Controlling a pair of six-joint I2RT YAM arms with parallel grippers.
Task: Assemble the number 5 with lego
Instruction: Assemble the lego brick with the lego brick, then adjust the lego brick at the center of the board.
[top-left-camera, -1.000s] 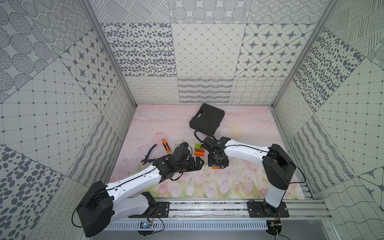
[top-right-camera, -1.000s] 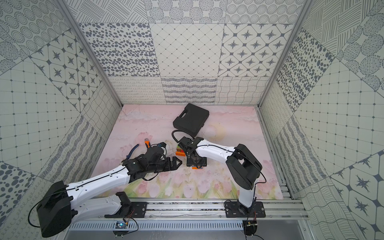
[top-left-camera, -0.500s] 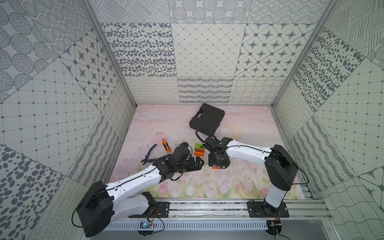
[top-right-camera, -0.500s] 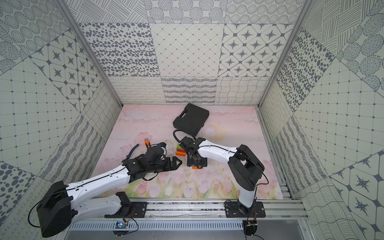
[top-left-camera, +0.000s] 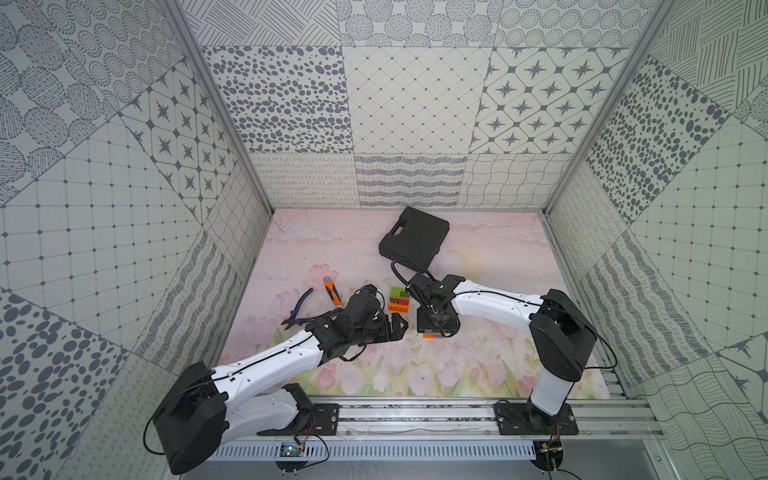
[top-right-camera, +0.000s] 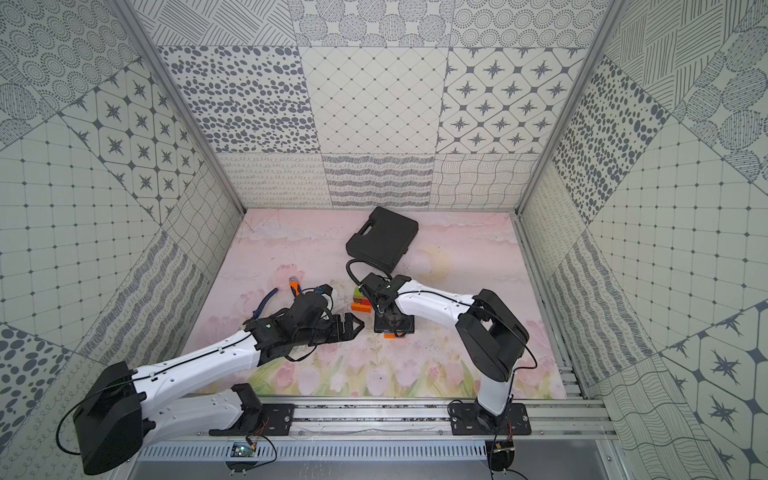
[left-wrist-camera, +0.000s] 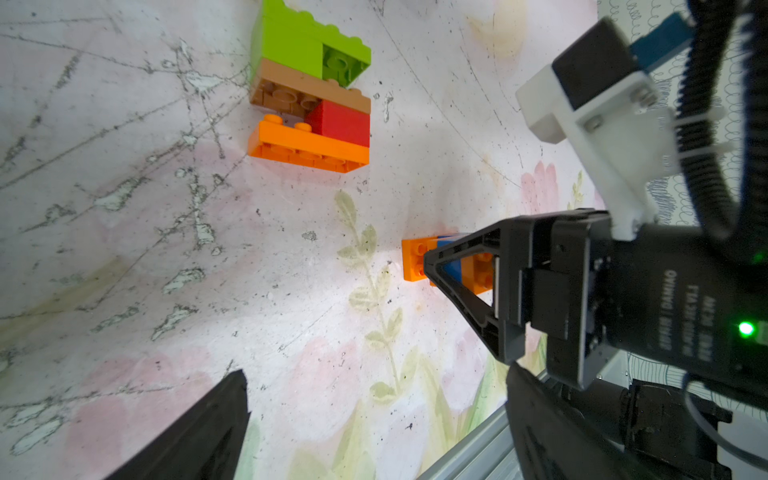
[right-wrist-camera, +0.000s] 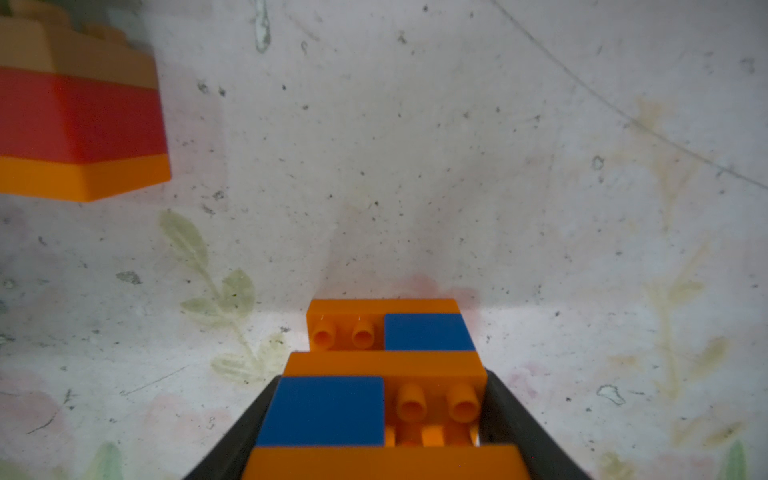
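The orange-blue lego stack sits apart from the green-brown-red-orange lego stack.

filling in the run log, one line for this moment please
right gripper: shut on orange-blue brick stack | left gripper: open, empty | green-brown-red-orange brick stack: apart, untouched

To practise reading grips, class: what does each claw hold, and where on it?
The right claw grips the orange-and-blue lego stack by its two opposite sides. The left claw is open, empty.
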